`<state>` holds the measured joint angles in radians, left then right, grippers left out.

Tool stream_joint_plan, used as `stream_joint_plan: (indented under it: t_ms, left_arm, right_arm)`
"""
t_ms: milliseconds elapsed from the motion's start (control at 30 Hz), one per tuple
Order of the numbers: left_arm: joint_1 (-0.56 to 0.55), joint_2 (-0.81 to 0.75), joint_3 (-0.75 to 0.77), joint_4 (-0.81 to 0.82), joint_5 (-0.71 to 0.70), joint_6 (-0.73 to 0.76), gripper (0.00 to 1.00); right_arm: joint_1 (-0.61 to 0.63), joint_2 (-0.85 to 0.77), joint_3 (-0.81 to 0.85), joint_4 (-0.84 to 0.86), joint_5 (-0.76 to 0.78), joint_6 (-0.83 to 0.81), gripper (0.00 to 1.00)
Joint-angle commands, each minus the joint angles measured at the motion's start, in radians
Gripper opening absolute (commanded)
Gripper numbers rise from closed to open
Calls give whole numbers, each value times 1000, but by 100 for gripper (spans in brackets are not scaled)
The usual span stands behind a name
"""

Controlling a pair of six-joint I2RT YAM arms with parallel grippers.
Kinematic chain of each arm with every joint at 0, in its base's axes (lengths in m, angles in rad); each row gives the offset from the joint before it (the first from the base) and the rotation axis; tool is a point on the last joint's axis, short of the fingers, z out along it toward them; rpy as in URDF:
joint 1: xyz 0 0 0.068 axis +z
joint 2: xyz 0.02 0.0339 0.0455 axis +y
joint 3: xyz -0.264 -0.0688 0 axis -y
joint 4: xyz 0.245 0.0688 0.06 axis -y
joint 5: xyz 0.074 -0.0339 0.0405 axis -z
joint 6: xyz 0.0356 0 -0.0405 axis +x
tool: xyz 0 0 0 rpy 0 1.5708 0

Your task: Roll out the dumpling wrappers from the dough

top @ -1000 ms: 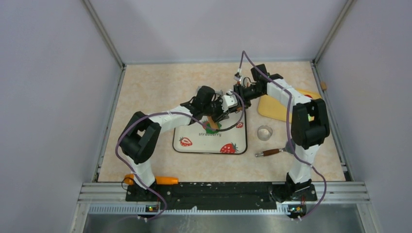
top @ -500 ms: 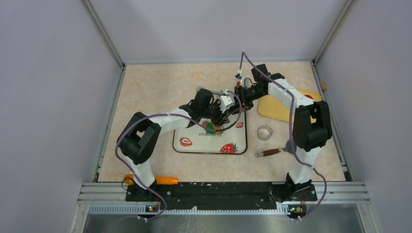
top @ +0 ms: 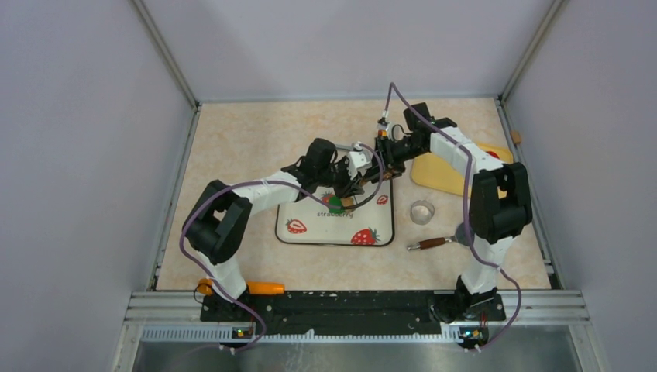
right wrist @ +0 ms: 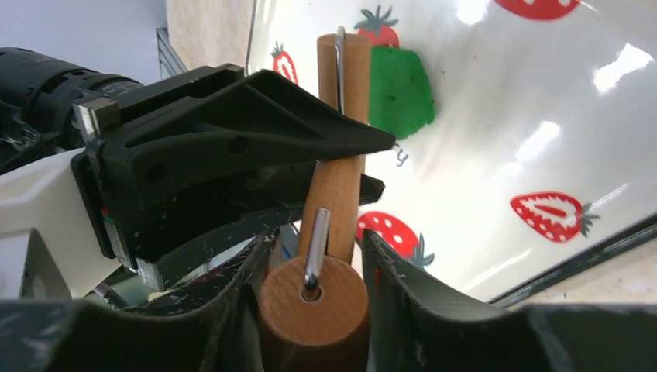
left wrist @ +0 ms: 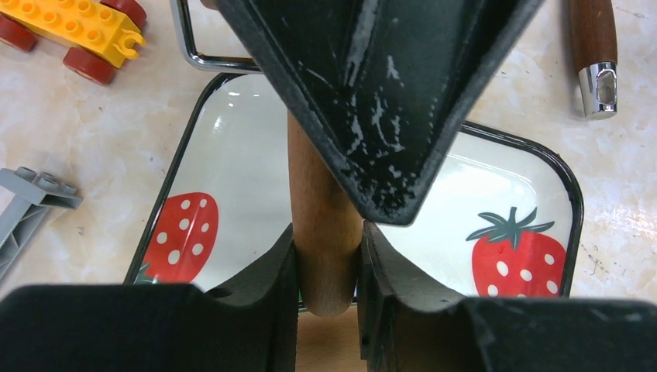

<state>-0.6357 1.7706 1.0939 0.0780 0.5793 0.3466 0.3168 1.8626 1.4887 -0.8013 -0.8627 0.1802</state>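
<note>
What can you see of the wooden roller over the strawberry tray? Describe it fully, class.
The wooden roller is a plain, smooth, light-brown cylinder with a rounded end. A bent metal wire enters a hole in one end and runs along its side. The right gripper clamps that end, and the left gripper clamps it further along. Its other end reaches the green dough on the tray; whether they touch is unclear.

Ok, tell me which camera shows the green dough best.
The right wrist view: the dough lies unobstructed on the strawberry tray, beside the rolling pin. The top view shows only a small green patch, partly covered. In the left wrist view the rolling pin and the left gripper hide it.
</note>
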Motion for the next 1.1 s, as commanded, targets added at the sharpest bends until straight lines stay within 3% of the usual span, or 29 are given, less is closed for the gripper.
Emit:
stream_joint_plan:
  t_ms: [0,133,300,400,433,533,800,1067]
  left_arm:
    - [-2,-3,47,31,47,-1,0]
    - [-2,0,51,32,46,-26,0]
    - [-3,0,53,36,35,-35,0]
    - [-4,3,54,42,32,-35,0]
    - [-3,5,56,43,31,-35,0]
    - [-3,14,52,51,25,-44,0]
    - [-4,31,40,78,-48,-88,0]
    - [-1,26,-1,80,-84,-98,0]
  right_arm:
    - [1,-54,-23,74,-69,77,50]
    - [9,-35,-21,94,-66,99,53]
    - [24,-26,-9,82,-53,84,35]
    - [30,-21,-7,60,-38,49,37]
    - [31,-19,-8,52,-30,37,34]
    - [37,-8,-1,38,21,3,1]
    - [60,47,112,-5,89,-87,0]
    - [102,98,119,-12,95,-143,0]
